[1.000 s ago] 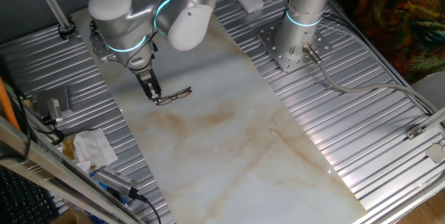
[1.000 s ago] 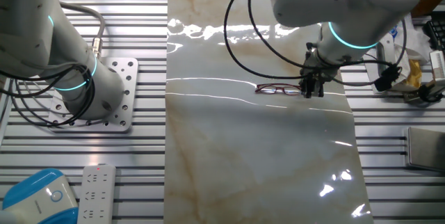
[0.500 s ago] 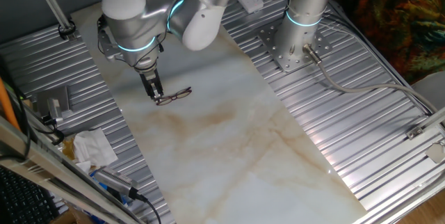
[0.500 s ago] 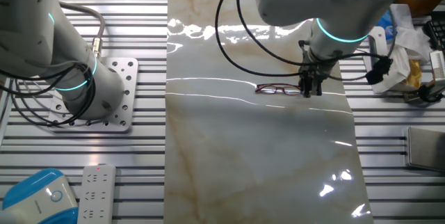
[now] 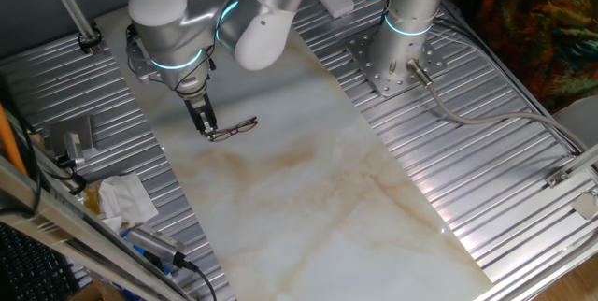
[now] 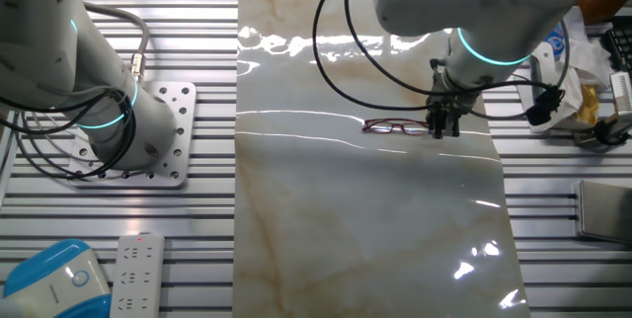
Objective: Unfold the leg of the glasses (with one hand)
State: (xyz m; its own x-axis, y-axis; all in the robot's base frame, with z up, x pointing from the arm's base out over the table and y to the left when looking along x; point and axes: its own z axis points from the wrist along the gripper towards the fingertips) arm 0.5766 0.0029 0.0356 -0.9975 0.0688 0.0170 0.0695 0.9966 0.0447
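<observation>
Meanwhile the pincer (image 5: 206, 127) has only swung slightly and stays low at one end of the glasses (image 5: 234, 130) on the marble counter (image 5: 308, 179), its grip unclear, so the leg looks still folded.

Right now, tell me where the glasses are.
The glasses lie on the marble-pattern mat, upper left in one fixed view, with the gripper at their left end.

Marble-patterned table top (image 5: 308, 179) — the glasses (image 5: 234, 130) lie on it.

One fixed view high, angled down, the other lower, opposite, sharing the marble table (image 5: 308, 179).
</observation>
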